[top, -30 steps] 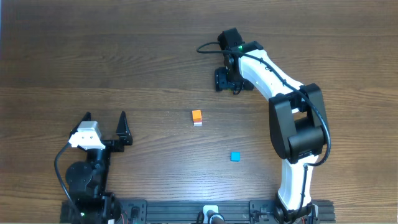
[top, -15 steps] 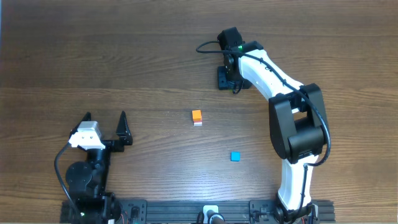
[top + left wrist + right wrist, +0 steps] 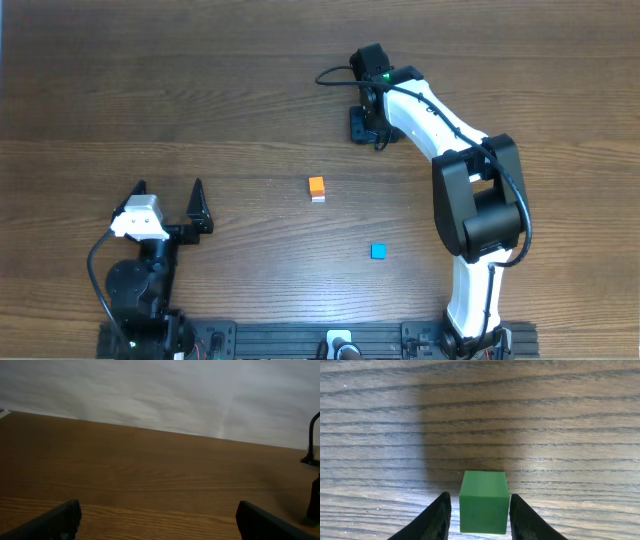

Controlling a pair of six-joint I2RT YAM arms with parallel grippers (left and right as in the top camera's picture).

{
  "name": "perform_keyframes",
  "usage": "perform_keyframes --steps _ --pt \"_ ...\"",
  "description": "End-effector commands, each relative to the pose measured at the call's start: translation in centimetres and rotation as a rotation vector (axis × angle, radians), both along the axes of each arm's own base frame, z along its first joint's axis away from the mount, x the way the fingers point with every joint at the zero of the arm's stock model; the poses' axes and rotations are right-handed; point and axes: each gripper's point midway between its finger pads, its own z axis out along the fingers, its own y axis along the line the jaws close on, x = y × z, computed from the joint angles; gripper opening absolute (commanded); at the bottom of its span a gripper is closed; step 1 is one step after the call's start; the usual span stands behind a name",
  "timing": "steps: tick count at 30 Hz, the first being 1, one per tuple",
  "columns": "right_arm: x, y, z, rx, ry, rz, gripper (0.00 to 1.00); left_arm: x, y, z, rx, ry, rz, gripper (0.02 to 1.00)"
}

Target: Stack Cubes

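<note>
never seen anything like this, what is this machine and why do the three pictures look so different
These are two robot arms standing at a wooden table. One picture looks straight down from above. The other two come from a camera on each arm's wrist, looking out past its hand. On the table, an orange cube sits on a white cube, and a blue cube lies alone. The left hand is open and empty, near its base. The right hand is down at a green cube. Whether it grips the cube yet is unclear.

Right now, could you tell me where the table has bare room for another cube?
Bare wood lies between the left gripper and the orange-on-white stack, and across the far left. Crowded around the right gripper and green cube.
</note>
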Motion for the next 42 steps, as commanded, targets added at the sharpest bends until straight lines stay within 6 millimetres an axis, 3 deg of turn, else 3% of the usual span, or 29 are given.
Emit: perform_keyframes --steps 1,16,23,28,34,42 --pt "0.7 0.2 0.1 -0.011 -0.017 0.0 0.349 0.0 0.0 -0.2 0.014 0.002 -0.004 1.0" --pt "0.6 0.0 0.1 -0.02 -0.015 -0.002 0.196 0.0 0.0 -0.2 0.014 0.002 -0.004 1.0" --pt "0.2 -0.1 0.0 -0.026 0.003 -0.002 0.009 0.0 0.0 -0.2 0.014 0.002 -0.004 1.0" --pt "-0.6 -0.2 0.5 -0.034 0.026 0.004 0.009 0.0 0.0 -0.2 0.014 0.002 -0.004 1.0" --pt "-1.0 0.7 3.9 0.018 -0.015 0.017 0.009 0.0 0.0 -0.2 0.014 0.002 -0.004 1.0" --pt "-3.7 1.7 11.2 0.064 -0.091 0.011 0.007 0.0 0.0 -0.2 0.014 0.002 -0.004 1.0"
